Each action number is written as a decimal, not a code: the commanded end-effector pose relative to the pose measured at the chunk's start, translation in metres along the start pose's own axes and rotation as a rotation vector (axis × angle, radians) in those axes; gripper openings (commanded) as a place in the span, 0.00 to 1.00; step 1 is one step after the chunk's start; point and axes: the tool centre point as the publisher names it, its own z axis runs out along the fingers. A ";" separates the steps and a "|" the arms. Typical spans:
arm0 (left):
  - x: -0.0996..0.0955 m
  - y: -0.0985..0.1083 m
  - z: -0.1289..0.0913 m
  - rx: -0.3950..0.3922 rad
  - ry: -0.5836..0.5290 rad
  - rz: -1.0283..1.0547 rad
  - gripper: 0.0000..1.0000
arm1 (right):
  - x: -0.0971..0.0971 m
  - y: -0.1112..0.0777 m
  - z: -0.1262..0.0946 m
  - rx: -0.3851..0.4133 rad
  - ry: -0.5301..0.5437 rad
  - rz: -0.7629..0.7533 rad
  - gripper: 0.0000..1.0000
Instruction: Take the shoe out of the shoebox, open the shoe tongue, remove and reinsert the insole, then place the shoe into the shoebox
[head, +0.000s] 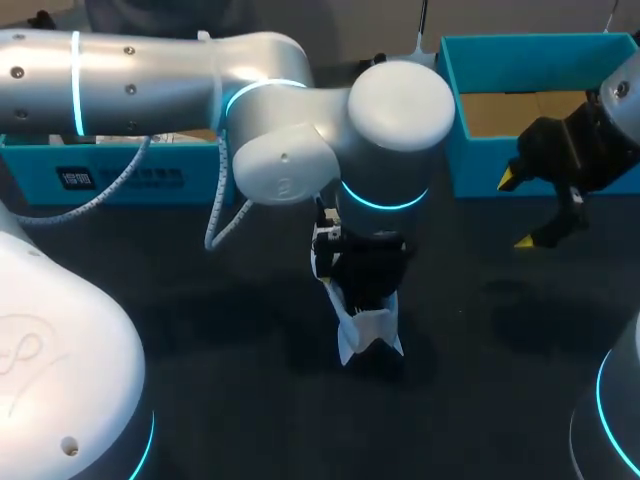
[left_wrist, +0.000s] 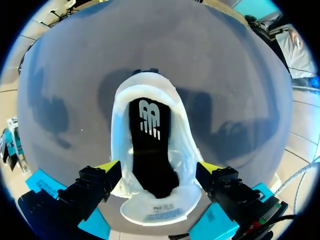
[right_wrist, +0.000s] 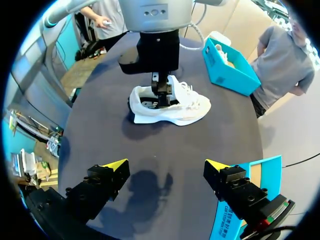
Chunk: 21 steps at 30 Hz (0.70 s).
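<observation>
A white shoe (head: 368, 338) stands on its sole in the middle of the dark table, with a black insole (left_wrist: 150, 150) lying inside it. My left gripper (head: 365, 295) hangs straight over its tongue. In the left wrist view this gripper (left_wrist: 159, 172) is open, one yellow tip on each side of the shoe (left_wrist: 147, 82), holding nothing. The right wrist view shows the shoe (right_wrist: 192, 107) under the left gripper (right_wrist: 159, 92). My right gripper (head: 520, 210) hovers open and empty at the table's right, next to the teal shoebox (head: 480, 175); it (right_wrist: 166, 167) is well short of the shoe.
A second teal box (head: 120, 175) sits at the back left, and in the right wrist view this box (right_wrist: 225, 67) has something white in it. The shoebox's wall (right_wrist: 235, 210) is close beside my right fingers. My left arm's elbow spans the table's back middle.
</observation>
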 end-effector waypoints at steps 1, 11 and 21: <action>0.001 0.001 -0.001 0.005 0.004 0.007 1.00 | 0.001 0.000 0.001 0.004 -0.001 0.001 1.00; 0.010 0.006 -0.023 0.029 0.001 0.056 1.00 | 0.001 0.000 0.001 0.004 -0.001 0.001 1.00; 0.018 0.026 -0.057 0.019 -0.010 0.083 1.00 | 0.001 0.000 0.001 0.004 -0.001 0.001 1.00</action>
